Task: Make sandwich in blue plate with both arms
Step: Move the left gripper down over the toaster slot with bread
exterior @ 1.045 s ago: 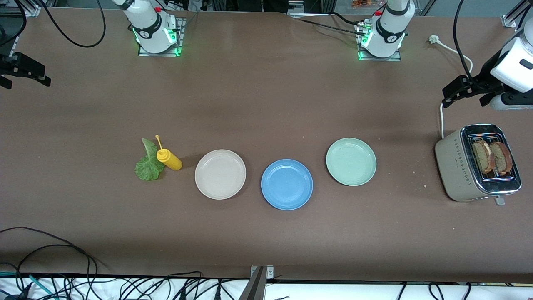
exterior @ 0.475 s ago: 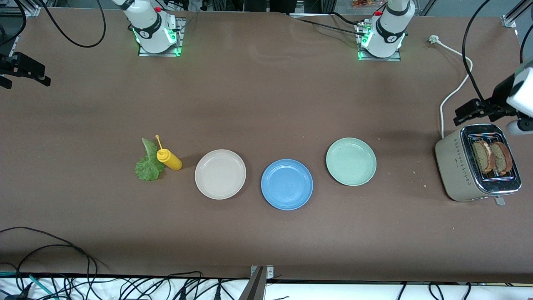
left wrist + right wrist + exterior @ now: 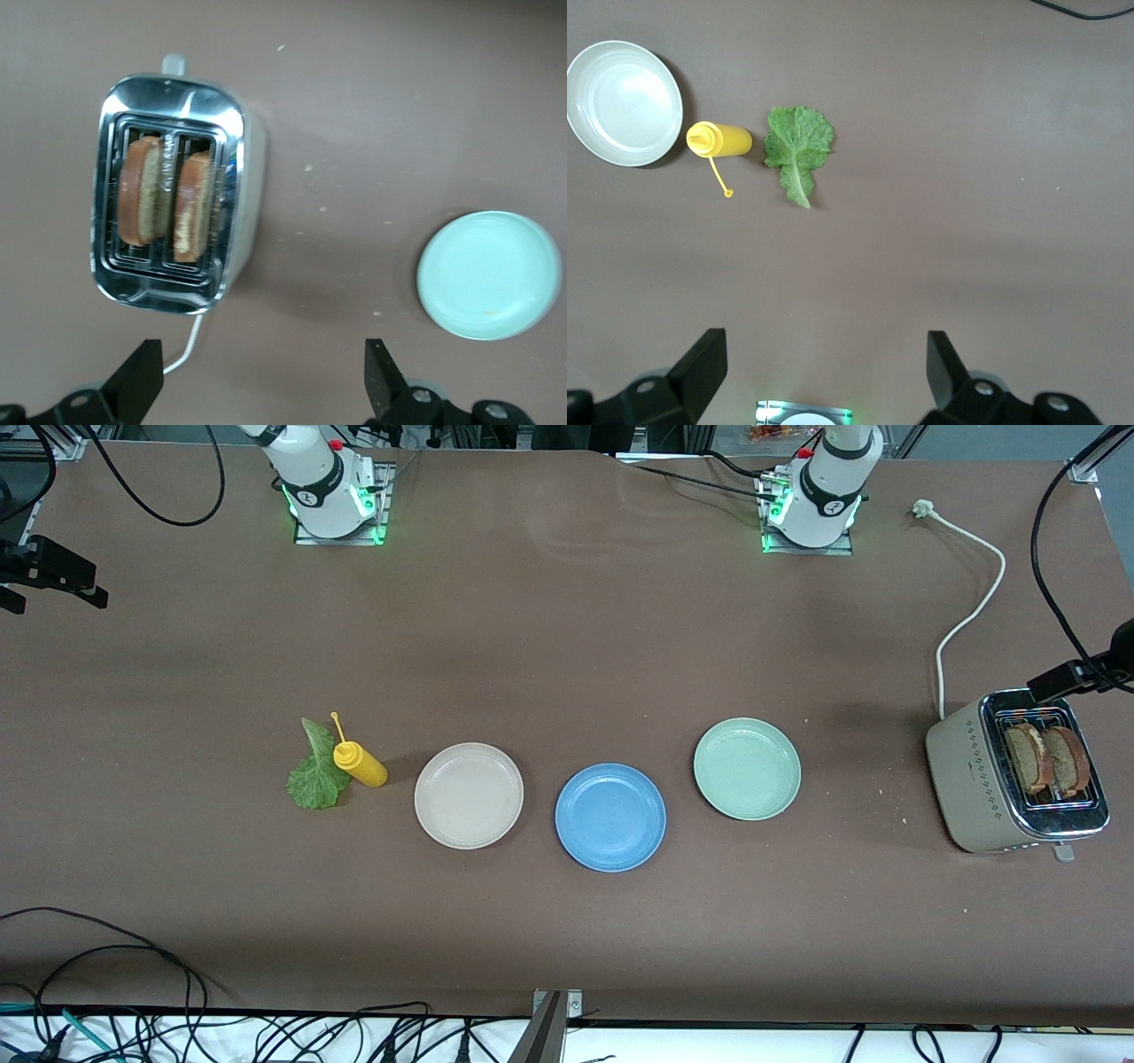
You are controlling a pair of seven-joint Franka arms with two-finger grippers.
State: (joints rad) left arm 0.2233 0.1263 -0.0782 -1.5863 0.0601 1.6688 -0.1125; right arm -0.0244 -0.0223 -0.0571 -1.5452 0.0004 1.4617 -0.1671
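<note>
The blue plate (image 3: 610,817) lies empty between a cream-white plate (image 3: 469,795) and a mint-green plate (image 3: 747,769). Two toasted bread slices (image 3: 1047,759) stand in the slots of a silver toaster (image 3: 974,779) at the left arm's end of the table. The lettuce leaf (image 3: 316,775) lies flat beside the yellow squeeze bottle (image 3: 359,763). My left gripper (image 3: 1059,680) is open and empty, in the air by the toaster's end. Its wrist view (image 3: 266,390) shows the slices (image 3: 168,199) in the toaster. My right gripper (image 3: 89,589) hangs open and empty, high over the table (image 3: 824,376).
The toaster's white cord (image 3: 970,602) runs toward the left arm's base (image 3: 811,509). The mint-green plate shows in the left wrist view (image 3: 489,274). The lettuce (image 3: 797,146), bottle (image 3: 719,140) and cream-white plate (image 3: 625,102) show in the right wrist view.
My left gripper has moved down toward the toaster and outward, so it is now mostly past the view's edge. The right arm has not moved.
</note>
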